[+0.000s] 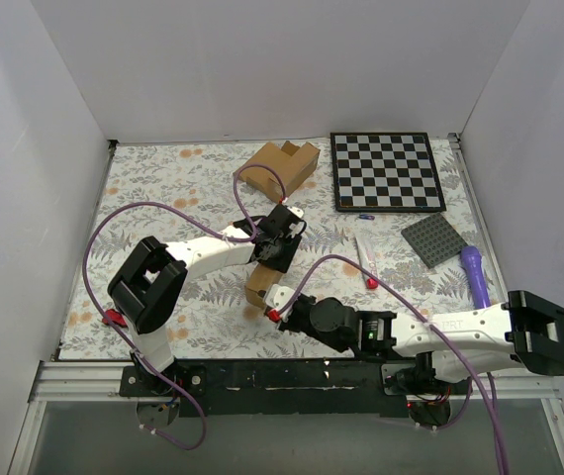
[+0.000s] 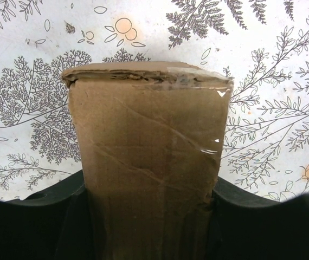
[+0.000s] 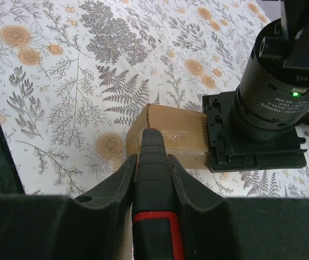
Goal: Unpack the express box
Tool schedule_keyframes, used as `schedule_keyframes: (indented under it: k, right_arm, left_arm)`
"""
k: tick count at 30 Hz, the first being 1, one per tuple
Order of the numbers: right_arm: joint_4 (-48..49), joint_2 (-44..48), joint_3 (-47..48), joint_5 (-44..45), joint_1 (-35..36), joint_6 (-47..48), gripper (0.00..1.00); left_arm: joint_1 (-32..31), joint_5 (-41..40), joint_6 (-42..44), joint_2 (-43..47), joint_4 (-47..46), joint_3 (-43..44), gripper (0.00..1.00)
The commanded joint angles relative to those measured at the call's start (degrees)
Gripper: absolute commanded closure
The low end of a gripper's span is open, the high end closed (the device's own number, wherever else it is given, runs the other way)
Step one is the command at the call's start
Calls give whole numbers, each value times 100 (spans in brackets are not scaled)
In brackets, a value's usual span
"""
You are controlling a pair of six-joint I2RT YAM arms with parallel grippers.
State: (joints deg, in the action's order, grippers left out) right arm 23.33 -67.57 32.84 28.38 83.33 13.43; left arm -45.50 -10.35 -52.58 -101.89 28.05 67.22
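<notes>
The express box is a small brown taped carton lying on the floral cloth near the table's middle front. My left gripper is shut on it from the far side. In the left wrist view the box fills the space between the two black jaws of the left gripper, with clear tape across its far end. My right gripper is shut on a black-and-red cutter, whose tip rests at the taped near end of the box. In the top view the right gripper is just right of the box.
A larger notched cardboard box stands at the back centre. A chessboard lies at the back right, with a grey studded plate, a purple tool and a white tube with a red cap in front of it. White walls surround the table.
</notes>
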Motion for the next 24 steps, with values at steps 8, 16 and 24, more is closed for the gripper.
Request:
schedule_keyframes:
  k: [8,16,24]
  right_arm:
    - [-786,313,-154,-8,17,-156,99]
    - [-1199,859,-638,167,17,-332,99]
    - [-1123,1281,-612,265,8,-342,99]
  left_arm:
    - [67,401,142,-60,148,-482,100]
    - [146,701,160,-86,16,-500,100]
    - [146,701,125,-156,51,-412,100]
